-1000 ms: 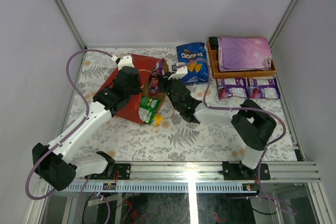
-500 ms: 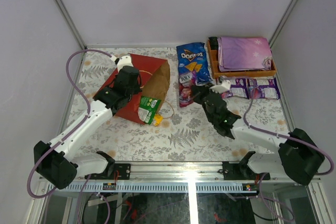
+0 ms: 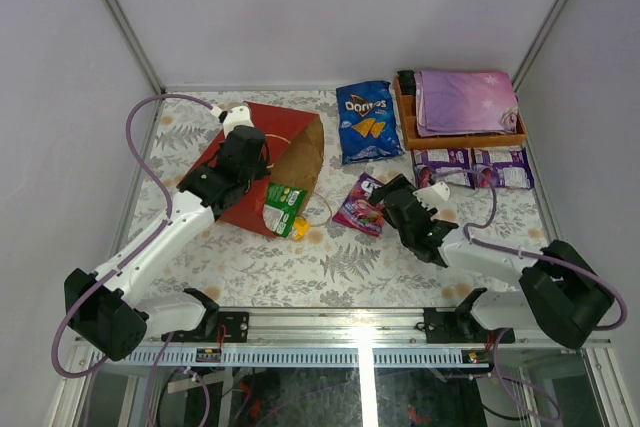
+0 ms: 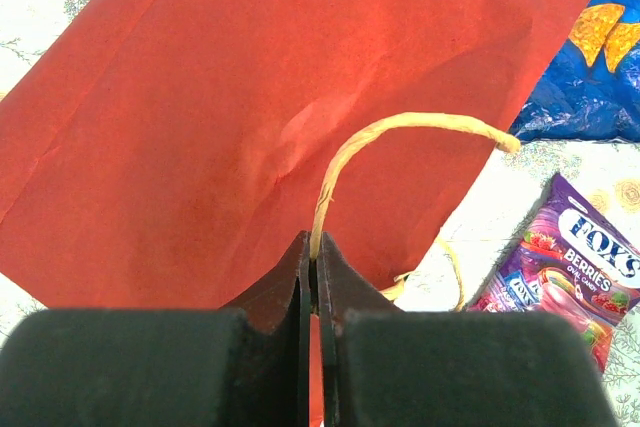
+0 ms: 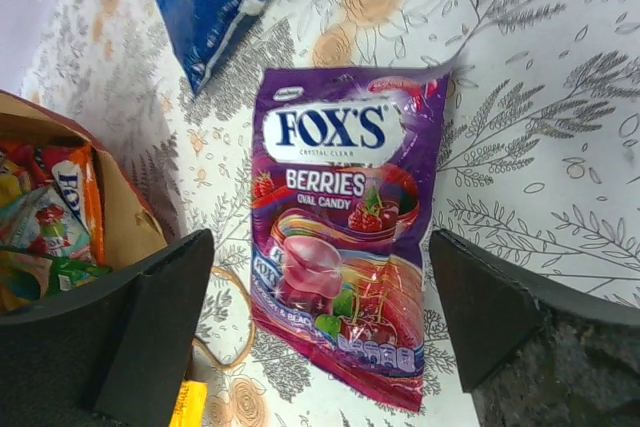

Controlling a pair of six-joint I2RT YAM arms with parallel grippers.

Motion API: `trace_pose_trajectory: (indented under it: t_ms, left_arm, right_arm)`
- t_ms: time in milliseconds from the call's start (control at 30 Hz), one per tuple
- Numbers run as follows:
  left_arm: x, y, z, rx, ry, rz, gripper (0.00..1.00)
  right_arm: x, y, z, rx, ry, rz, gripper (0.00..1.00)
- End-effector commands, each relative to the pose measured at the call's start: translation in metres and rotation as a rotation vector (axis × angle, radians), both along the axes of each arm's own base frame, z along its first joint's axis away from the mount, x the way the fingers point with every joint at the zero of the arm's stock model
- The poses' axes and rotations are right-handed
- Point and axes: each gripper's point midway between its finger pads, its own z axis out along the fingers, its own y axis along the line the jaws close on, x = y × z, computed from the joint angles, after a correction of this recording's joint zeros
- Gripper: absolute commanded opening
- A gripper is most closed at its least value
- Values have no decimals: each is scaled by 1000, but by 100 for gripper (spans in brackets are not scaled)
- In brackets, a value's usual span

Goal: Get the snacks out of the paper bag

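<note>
The red paper bag [image 3: 290,147] lies on its side with its brown mouth facing right. My left gripper [image 3: 250,150] rests on it, shut on a tan loop handle [image 4: 400,127]. A green packet [image 3: 283,205] and a yellow one [image 3: 300,232] poke out of the mouth. The right wrist view shows more packets [image 5: 50,217] inside. A purple Fox's candy pack [image 3: 362,204] lies flat on the table right of the bag. My right gripper [image 3: 392,202] hovers over it, open, with a finger on either side and not touching the pack [image 5: 345,237].
A blue Doritos bag [image 3: 367,120] lies behind the Fox's pack. Two purple packs [image 3: 443,167] [image 3: 503,167] sit in front of the orange tray [image 3: 405,117], which holds a folded purple cloth [image 3: 465,99]. Walls close in the table on three sides.
My right gripper carried the Fox's pack from the bag's mouth rightward, laid it on the table and opened. The left gripper stayed shut on the handle.
</note>
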Motion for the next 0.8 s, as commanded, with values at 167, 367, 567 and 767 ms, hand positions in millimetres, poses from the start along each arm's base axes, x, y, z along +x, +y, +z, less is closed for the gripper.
trace_pose_trajectory:
  t_ms: [167,367,567,767]
  left_arm:
    - [5,0,6,-4,-12,8,0]
    - [1,4,10,-3,-25,6,0]
    - [0,4,9,1,-26,-3,0]
    - [0,5,7,15,-24,-5,0]
  right_arm:
    - [27,23,101,-143,-320,247,12]
    - [52,77,76,-124,-228,753,0]
    - [54,87,13,117,-131,855,8]
    - [45,83,-30,542,-142,806,11]
